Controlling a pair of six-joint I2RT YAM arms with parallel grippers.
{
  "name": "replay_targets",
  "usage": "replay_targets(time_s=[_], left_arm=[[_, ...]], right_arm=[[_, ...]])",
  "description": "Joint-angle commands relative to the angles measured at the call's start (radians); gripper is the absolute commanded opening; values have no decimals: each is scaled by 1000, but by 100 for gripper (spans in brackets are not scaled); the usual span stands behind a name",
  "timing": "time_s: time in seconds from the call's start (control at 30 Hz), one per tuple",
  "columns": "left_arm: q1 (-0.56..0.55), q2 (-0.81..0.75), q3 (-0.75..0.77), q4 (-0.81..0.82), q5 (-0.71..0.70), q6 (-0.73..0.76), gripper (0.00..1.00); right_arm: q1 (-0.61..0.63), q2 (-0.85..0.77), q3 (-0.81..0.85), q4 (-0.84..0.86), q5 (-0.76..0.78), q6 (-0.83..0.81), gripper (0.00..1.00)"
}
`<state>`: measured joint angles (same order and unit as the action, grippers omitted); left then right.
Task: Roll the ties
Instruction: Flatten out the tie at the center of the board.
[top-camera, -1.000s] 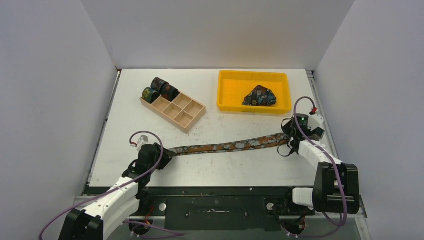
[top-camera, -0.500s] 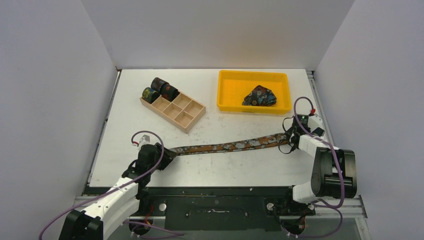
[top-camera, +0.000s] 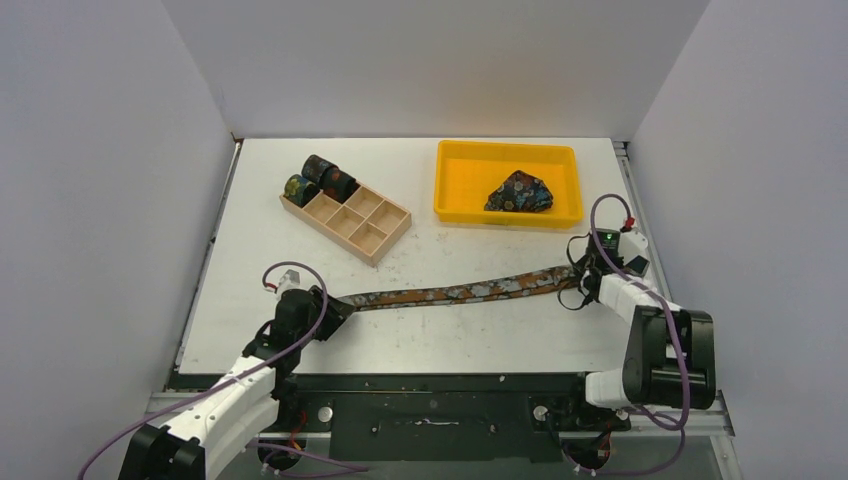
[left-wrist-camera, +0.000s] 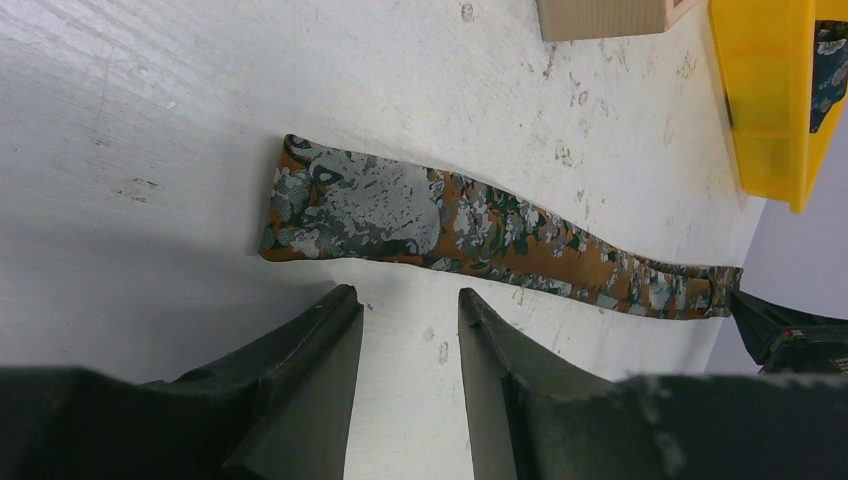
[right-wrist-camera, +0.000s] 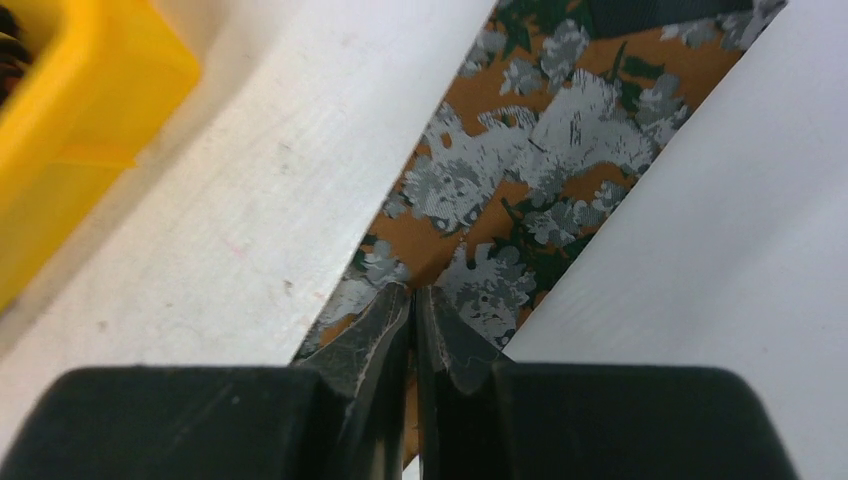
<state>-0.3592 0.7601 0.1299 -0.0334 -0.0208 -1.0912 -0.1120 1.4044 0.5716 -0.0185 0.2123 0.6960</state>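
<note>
From above I cannot see the fingertips of the right gripper (top-camera: 578, 278); its wrist and looped cable cover them. The very end of the flat tie (top-camera: 460, 293) is lost under that gripper too. The bunched tie (top-camera: 520, 192) in the yellow tray (top-camera: 508, 150) is a dark heap whose folds I cannot sort out.

The flat tie is woven orange-brown cloth with grey-blue flowers. It lies as a long, slightly wavy strip across the scuffed white table (top-camera: 440, 340), its narrow end squared off. Three rolled ties (top-camera: 320, 180) stand as small dark cylinders at the far end of the wooden box (top-camera: 372, 243).

My right arm is folded low, and its wrist camera shows the black fingers (right-wrist-camera: 385, 330) pressed together over the tie's wide end with a sliver of orange between them, so I read it as pinching the cloth. My left arm reaches forward, the left gripper (left-wrist-camera: 405, 295) low over the table. Its fingers are moderately apart, with only bare table between them, just short of the narrow end.
</note>
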Motion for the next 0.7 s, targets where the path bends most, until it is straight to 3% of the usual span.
replay_targets(time_s=[0.0, 0.23, 0.67], left_arm=[[-3, -20, 49, -9, 21, 9, 38], [-2, -42, 65, -52, 21, 13, 40], [-2, -32, 74, -66, 0, 27, 58]], right_arm=[[-9, -129, 15, 22, 26, 28, 5], [-22, -129, 29, -18, 101, 9, 5], [-145, -101, 13, -18, 142, 71, 5]])
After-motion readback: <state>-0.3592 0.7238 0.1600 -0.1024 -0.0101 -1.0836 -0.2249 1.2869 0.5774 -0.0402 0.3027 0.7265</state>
